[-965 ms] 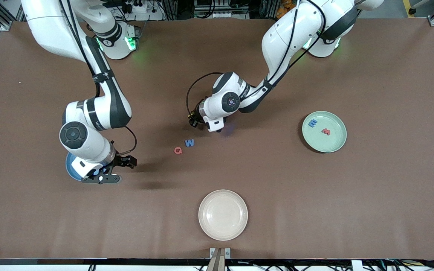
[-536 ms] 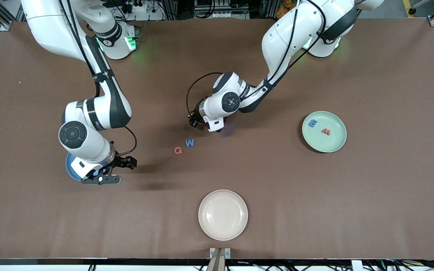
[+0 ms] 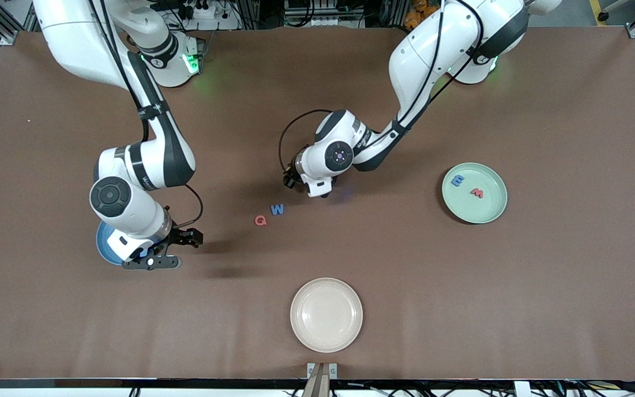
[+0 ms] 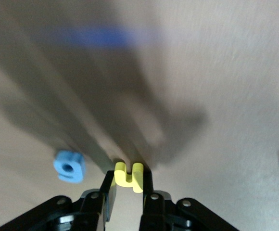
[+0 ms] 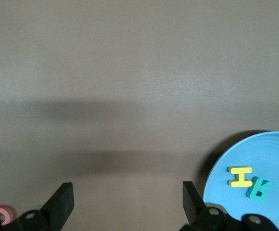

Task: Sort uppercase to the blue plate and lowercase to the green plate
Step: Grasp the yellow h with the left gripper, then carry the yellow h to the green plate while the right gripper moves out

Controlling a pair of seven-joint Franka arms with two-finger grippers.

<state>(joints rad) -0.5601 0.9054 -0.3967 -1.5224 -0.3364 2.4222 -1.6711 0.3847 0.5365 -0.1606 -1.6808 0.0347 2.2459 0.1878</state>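
Nearest the front camera lies the cream plate [image 3: 326,314], bare; farther up, my right gripper [image 3: 170,251] hangs with fingers spread wide and nothing between them, over the edge of the blue plate [image 5: 274,159], where the yellow H [image 5: 240,176] and teal R [image 5: 259,188] lie side by side. Next come the red Q [image 3: 261,220] and blue W [image 3: 277,209], then the green plate [image 3: 489,208] holding a blue m [image 3: 457,180] and red letter [image 3: 477,192]. Over mid-table, my left gripper [image 4: 128,185] is clamped on the yellow h [image 4: 129,175], the blue g [image 4: 69,166] lying just beside.
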